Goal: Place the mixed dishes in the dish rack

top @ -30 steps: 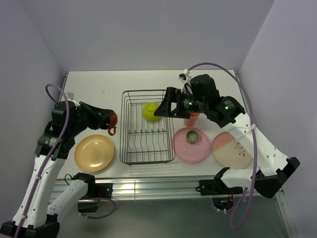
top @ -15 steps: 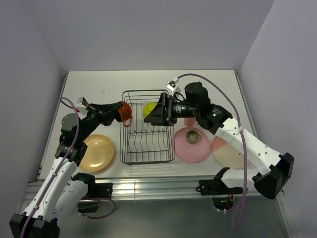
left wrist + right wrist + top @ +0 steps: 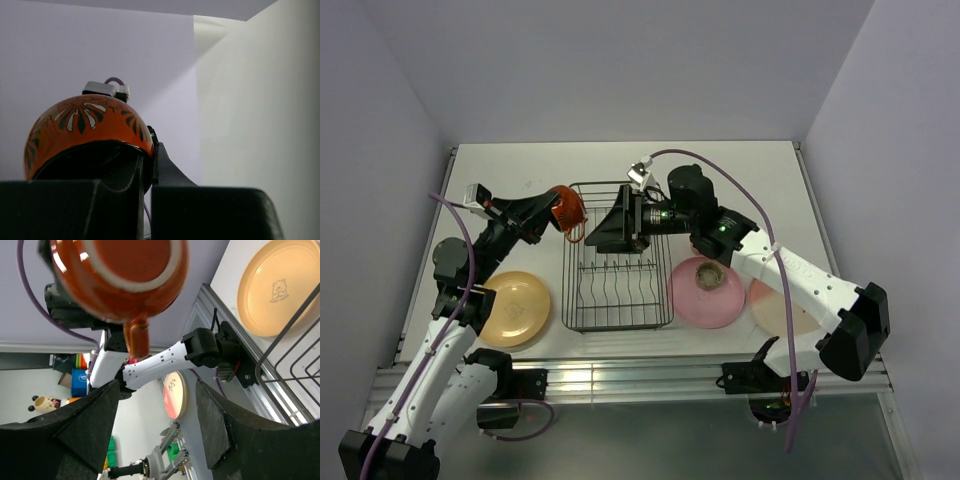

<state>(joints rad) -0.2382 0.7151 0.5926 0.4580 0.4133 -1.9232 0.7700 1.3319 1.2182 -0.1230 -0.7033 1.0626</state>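
- Left hand [image 3: 542, 214]: fingers [image 3: 70, 210] pressed almost together, only a thin seam between them. It is pinching the red-orange cup [image 3: 565, 208]; the exact grip spot is hidden behind the fingers in the left wrist view.
- Cup is off the bench [image 3: 520, 170], held at the left rim of the dish rack [image 3: 618, 262], near the rack's far-left corner. It is held well above the wires.
- In the left wrist view the cup shows an orange shell with a dark and white leaf pattern.
- In the right wrist view the cup's underside faces the camera, with a pale foot ring, and the handle [image 3: 137, 337] points down in the picture.
- Right hand [image 3: 595, 235]: spread wide, nothing between its fingers [image 3: 65, 440]. It reaches across the far half of the rack toward the cup. The tips are near the cup but not touching it.
- Rack: black wire, standing mid-bench. The near half with its prongs shows no dishes; the far half is largely covered by the right hand, so its contents cannot be told.
- Yellow-orange plate [image 3: 515, 308]: flat on the bench, left of the rack, just beside it. A small bear drawing is visible at its centre in the right wrist view.
- Pink plate [image 3: 692, 300]: flat on the bench, just right of the rack.
- Small tan bowl [image 3: 708, 273]: sits on the far part of the pink plate.
- Pink-and-cream plate [image 3: 782, 312]: right of the pink plate, partly covered by the right arm.
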